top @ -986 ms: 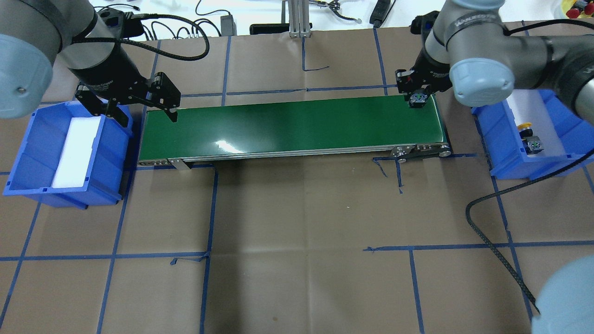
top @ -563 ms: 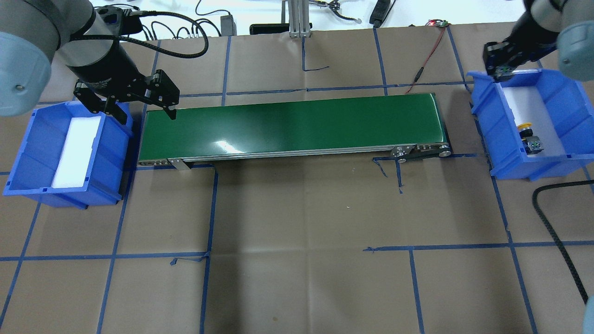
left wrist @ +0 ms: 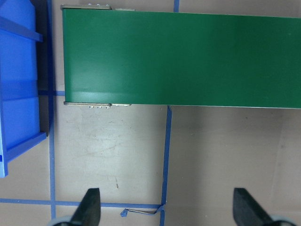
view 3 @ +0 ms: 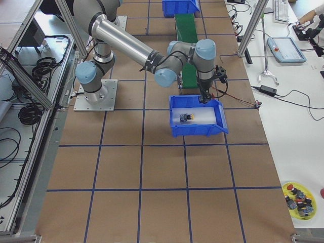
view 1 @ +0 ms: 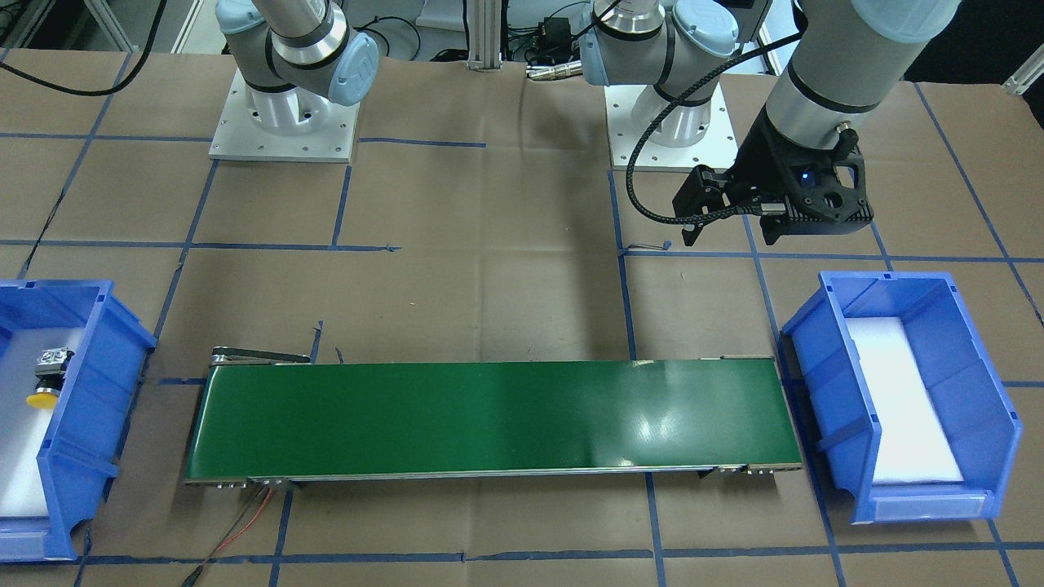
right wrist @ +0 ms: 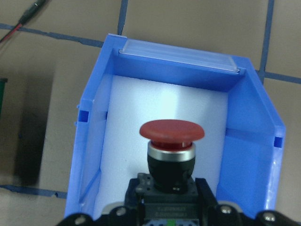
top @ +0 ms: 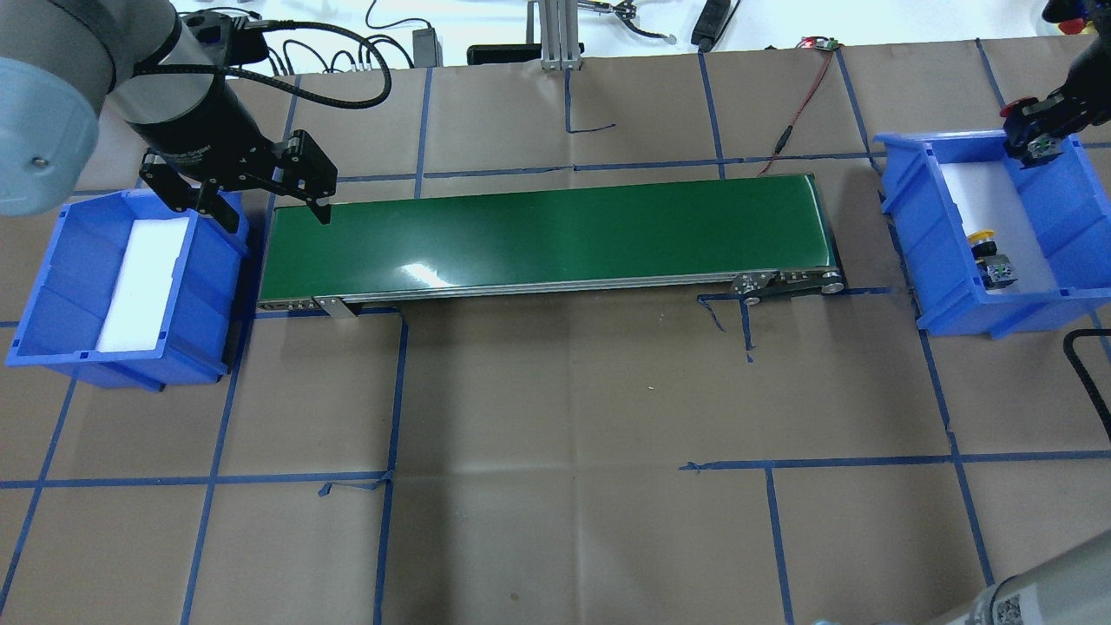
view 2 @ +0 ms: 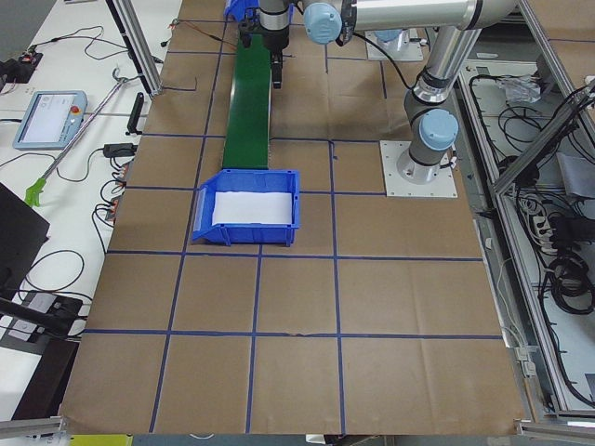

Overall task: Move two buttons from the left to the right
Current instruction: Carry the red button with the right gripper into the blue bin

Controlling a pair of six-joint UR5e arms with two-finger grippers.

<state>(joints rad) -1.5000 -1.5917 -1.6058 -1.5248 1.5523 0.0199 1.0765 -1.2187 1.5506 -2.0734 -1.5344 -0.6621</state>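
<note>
From the overhead shot the left gripper [top: 276, 217] partly covers the corner of the blue bin [top: 52, 286] just off the green belt's [top: 547, 230] left end. Over past the belt's right end, the right gripper [top: 1035, 137] is small and its arm runs out of frame. Its wrist camera only shows the fingers' tips, pinching the red button [right wrist: 171, 141]. The left gripper hangs spread wide near the belt's left end, with bare brown paper [top: 555, 417] around. The left bin holds white foam [top: 143, 282]. The bin [top: 903, 217] off the belt's right end has the yellow button [top: 988, 250] lying on foam, and the red one is held over its other end.
</note>
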